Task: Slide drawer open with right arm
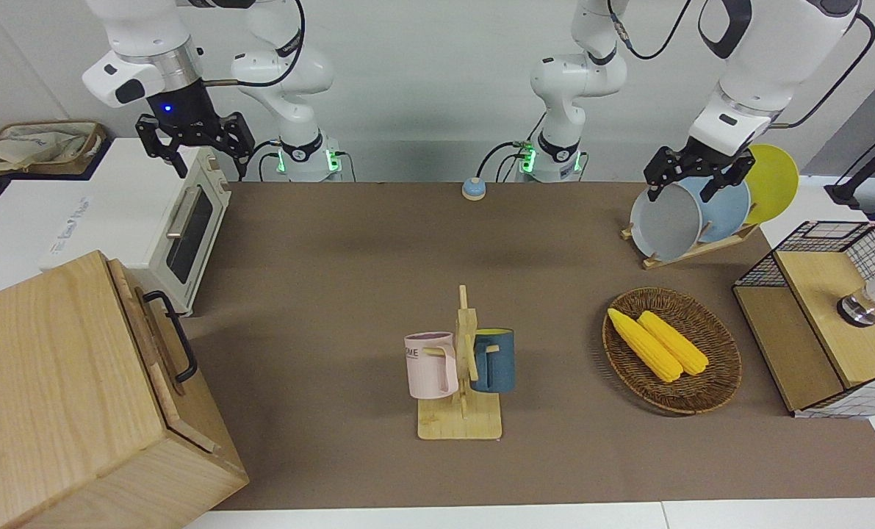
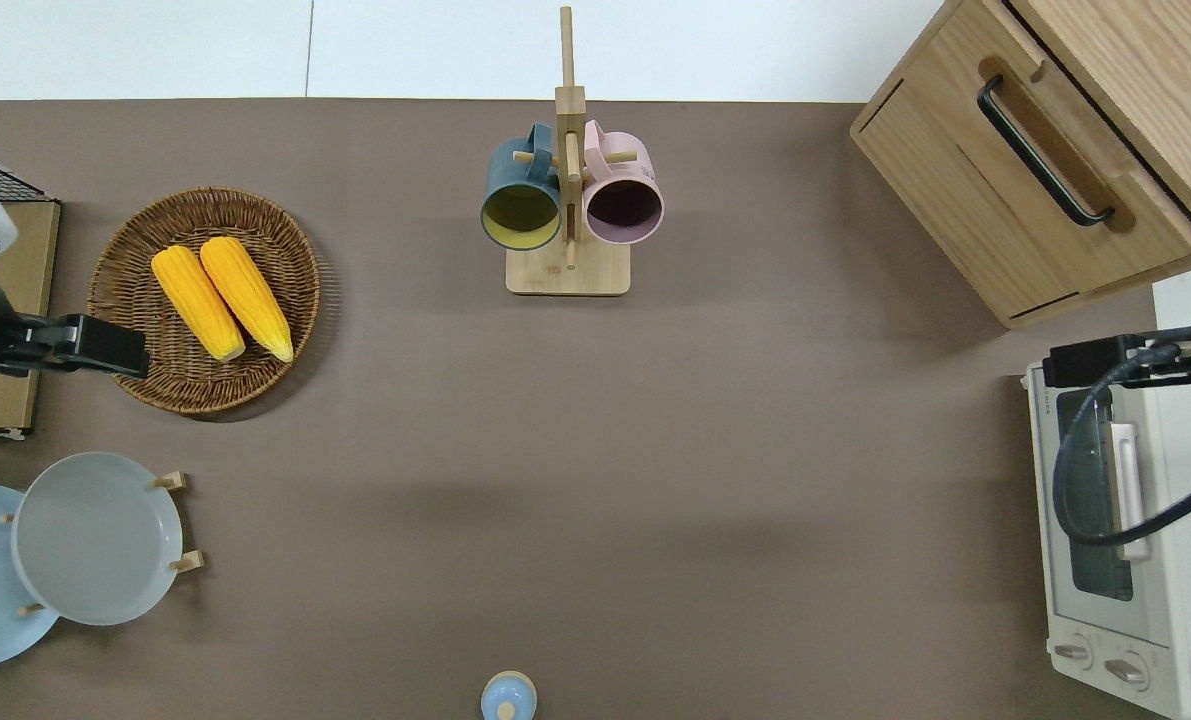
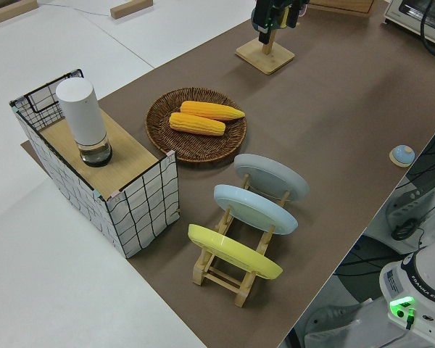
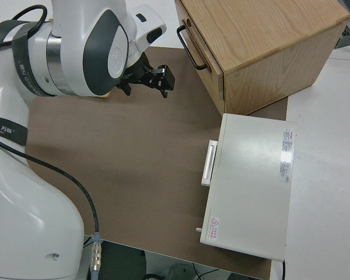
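At the right arm's end of the table, farther from the robots than the toaster oven [image 1: 180,231], stands the big wooden cabinet [image 1: 62,397], its drawer [image 2: 1040,165] shut flush and the black bar handle [image 2: 1043,150] untouched. In the front view the right gripper [image 1: 195,139] hangs at about ten o'clock, up in the air above the toaster oven with its fingers spread wide and holding nothing, so the reach appears not yet begun. The next move likely calls for travelling out to the handle, lowering and turning the fingers to straddle the bar, then closing and pulling along the drawer's slanted line. The left arm is parked. The wicker basket [image 1: 716,382] holds two corn cobs [image 1: 657,343]; the mug stand [image 1: 461,367] carries a pink mug [image 1: 431,365] and a blue one [image 1: 494,360].
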Robot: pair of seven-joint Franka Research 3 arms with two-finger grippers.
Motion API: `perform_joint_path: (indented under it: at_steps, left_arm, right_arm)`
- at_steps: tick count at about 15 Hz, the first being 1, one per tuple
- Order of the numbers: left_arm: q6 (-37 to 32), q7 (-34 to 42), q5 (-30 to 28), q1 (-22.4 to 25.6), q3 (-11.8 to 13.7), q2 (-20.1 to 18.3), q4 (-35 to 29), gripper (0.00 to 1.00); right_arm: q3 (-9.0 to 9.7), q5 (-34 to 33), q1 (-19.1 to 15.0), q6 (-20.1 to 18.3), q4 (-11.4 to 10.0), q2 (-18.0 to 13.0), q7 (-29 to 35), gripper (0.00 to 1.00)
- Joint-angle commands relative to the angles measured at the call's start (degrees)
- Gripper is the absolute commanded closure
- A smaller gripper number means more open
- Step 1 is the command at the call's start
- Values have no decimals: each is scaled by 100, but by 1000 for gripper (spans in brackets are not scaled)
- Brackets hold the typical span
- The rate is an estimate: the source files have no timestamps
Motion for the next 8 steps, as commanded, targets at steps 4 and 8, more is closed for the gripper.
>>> perform_joint_path:
  at_steps: [4,8]
  left_arm:
    - [-103,-60,102,-39,2,-25,58,7]
    - [-103,-60,102,-39,2,-25,58,7]
  right_arm:
    - [26,70,-70,-71,96,30,11,11]
    - [-1,53,-79,-71,88,48,11,11]
